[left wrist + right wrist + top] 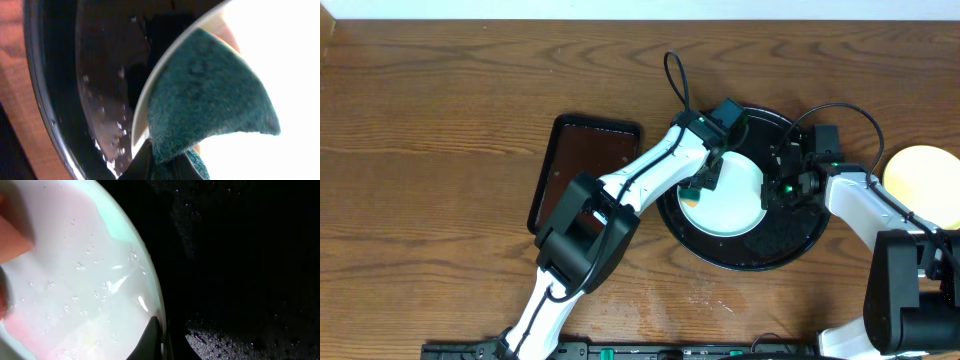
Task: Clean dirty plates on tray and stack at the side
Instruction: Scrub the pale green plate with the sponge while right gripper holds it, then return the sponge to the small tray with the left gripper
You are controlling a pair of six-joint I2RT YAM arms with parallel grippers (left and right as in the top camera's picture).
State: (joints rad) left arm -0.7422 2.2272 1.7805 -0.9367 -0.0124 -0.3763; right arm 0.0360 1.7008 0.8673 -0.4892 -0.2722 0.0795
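Overhead: the mint plate [732,200] lies in the black tray [790,248]. The yellow plate [925,180] sits on the counter [440,120] at its three o'clock.

Left wrist: the left end effector [160,169] is clamped on a green scouring pad [210,95] lying over the plate's rim.

Right wrist: the right end effector [157,339] pinches the mint plate's rim.
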